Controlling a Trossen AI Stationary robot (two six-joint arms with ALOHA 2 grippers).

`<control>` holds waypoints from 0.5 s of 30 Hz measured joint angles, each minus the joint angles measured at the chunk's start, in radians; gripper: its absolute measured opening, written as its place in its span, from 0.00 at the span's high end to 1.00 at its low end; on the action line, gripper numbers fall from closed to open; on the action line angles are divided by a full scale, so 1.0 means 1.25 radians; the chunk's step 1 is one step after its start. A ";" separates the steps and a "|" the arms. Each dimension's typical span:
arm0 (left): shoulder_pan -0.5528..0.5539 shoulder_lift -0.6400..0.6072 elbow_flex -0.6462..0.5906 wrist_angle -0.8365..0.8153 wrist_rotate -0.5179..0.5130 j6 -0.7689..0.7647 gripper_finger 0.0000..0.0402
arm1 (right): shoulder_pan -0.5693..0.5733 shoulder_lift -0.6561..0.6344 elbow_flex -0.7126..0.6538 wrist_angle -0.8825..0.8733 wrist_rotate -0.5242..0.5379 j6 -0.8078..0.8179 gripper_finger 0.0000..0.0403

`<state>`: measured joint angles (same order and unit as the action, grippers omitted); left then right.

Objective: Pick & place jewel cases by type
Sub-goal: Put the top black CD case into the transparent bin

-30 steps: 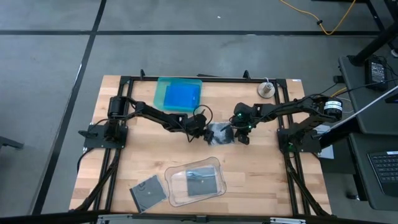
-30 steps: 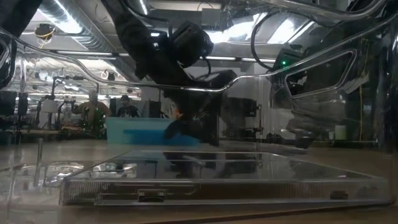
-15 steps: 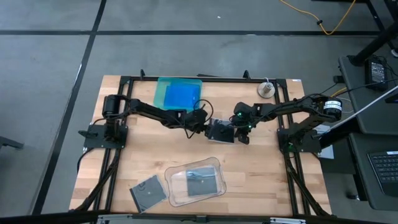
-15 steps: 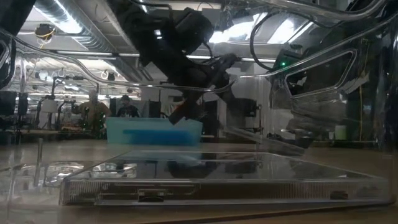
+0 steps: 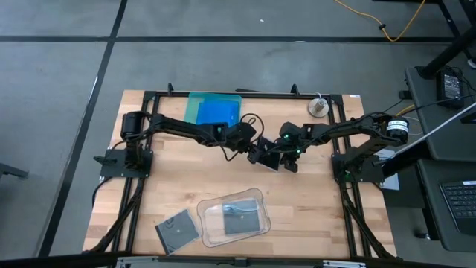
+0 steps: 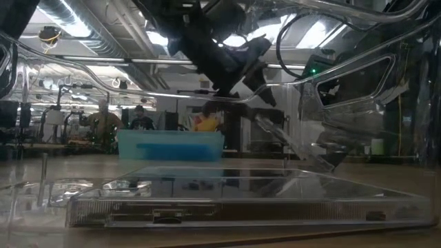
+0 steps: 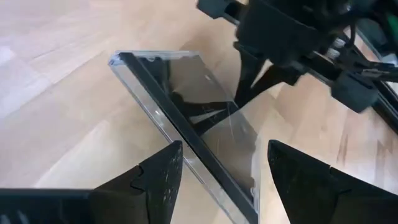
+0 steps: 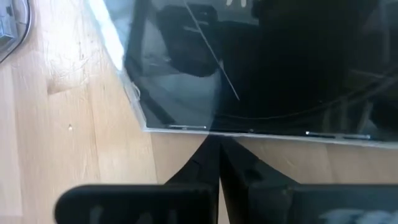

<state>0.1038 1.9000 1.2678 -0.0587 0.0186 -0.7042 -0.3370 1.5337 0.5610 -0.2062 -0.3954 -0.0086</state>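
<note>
A dark jewel case with a clear cover (image 5: 266,156) stands tilted at the table's middle, between my two grippers. My left gripper (image 5: 253,147) is open. In its wrist view the case (image 7: 211,118) runs slantwise through the gap between its fingers (image 7: 224,146). My right gripper (image 5: 285,156) is shut and sits low on the case's right side. The low view shows the case (image 6: 289,141) sloping down from the left gripper (image 6: 258,89) to the table. Blue cases (image 5: 217,113) lie in the teal tray. Another dark case (image 5: 236,214) lies in the clear tray, and one more (image 5: 176,229) lies flat on the table. My left gripper has the case's raised end between its open fingers, coming slanted down from the table's left. One finger (image 7: 165,177) lies against the thick edge (image 7: 186,146). I cannot tell whether the other finger touches. My right gripper's shut fingertips (image 8: 217,146) meet the case's lower edge (image 8: 217,129), from the table's right. That edge is down at the wood.
The teal tray (image 5: 192,112) sits at the far edge and the clear tray (image 5: 256,197) at the near middle. A small round white object (image 5: 318,108) with a cable lies at the far right. A dark frame (image 5: 149,97) borders the tabletop. Bare wood lies at left and right.
My left gripper has moved toward the table's right and risen. The dark case, which lay flat between the grippers, has tipped up. Its left end is lifted, while its right edge stays down by my right gripper, which kept still.
</note>
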 joint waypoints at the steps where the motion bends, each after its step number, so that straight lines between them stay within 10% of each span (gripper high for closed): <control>1: 0.003 0.001 0.000 0.001 0.007 0.000 0.44 | 0.000 0.000 0.000 0.000 0.000 0.000 0.98; 15: 0.012 0.003 0.066 -0.014 0.034 0.138 0.44 | 0.000 0.000 0.001 0.012 0.005 0.001 0.98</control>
<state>0.1190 1.9042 1.3501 -0.0762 0.0608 -0.5321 -0.3370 1.5333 0.5625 -0.1914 -0.3897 -0.0078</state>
